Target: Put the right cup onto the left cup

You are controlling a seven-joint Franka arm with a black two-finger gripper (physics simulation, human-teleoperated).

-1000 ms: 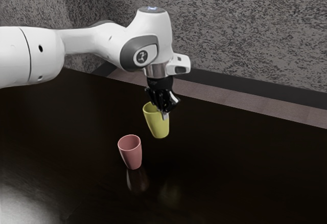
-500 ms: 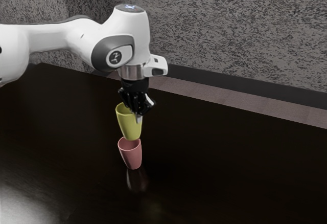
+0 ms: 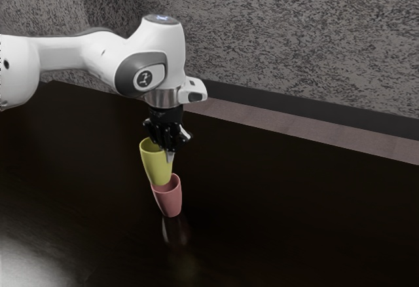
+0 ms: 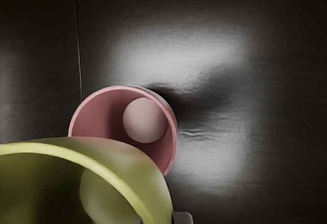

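Exterior view: gripper (image 3: 168,152) holds tapered yellow cup (image 3: 156,167) above smooth pink cup (image 3: 169,201)

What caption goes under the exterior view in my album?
Gripper holds yellow cup, which hides part of pink cup's rim.

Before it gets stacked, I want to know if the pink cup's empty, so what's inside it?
Inside the pink cup, its pale round bottom and some bare wall show; the yellow cup covers the rest.
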